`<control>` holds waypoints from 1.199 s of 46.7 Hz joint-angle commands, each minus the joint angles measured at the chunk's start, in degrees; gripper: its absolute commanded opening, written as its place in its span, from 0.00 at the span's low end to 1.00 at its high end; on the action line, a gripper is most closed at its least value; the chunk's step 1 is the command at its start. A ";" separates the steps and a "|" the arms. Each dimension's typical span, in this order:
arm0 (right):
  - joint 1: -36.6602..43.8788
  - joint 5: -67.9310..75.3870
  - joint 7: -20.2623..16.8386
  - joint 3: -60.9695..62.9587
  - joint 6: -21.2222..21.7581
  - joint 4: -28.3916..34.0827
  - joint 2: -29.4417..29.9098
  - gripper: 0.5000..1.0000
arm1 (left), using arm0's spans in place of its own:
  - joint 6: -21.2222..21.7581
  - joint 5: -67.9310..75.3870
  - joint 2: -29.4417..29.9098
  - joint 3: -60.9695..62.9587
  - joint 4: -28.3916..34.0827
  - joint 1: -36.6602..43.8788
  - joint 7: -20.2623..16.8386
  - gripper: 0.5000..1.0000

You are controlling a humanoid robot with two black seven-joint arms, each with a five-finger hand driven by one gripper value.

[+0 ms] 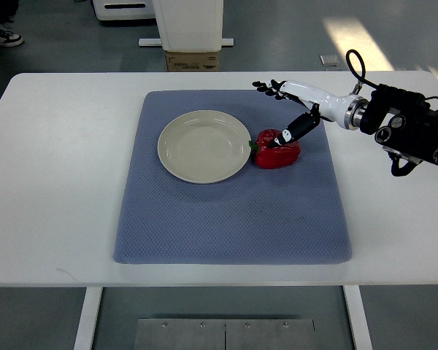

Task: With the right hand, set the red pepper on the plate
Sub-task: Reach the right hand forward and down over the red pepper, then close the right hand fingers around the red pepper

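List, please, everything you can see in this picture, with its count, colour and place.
table: one, white, fills most of the view.
mat: one, blue-grey, lying on the middle of the table.
plate: one, cream, empty, on the upper left part of the mat.
red pepper: one, red with a green stem, on the mat just right of the plate's rim.
cardboard box: one, brown, on the floor behind the table, under a white unit.
shoes: dark and white, on the floor at the top left corner.
right hand: one, white and black, arm entering from the right; thumb held over the pepper, fingers spread beyond it.
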 commanded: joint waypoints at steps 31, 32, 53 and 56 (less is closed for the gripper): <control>0.49 -0.72 -0.45 -7.40 -0.88 -4.24 4.49 0.86 | 0.00 0.00 0.00 0.00 0.00 0.04 0.00 1.00; 0.49 -0.72 -0.45 -7.57 -0.88 -4.41 4.58 0.86 | 0.00 0.00 0.00 0.00 0.00 0.04 0.00 1.00; 0.40 -0.72 -0.45 -10.30 -0.88 -5.47 5.20 0.76 | 0.00 0.00 0.00 0.00 0.00 0.04 0.00 1.00; 0.22 -0.72 -0.45 -10.30 -0.88 -5.47 5.29 0.75 | 0.00 0.00 0.00 0.00 0.00 -0.05 0.00 1.00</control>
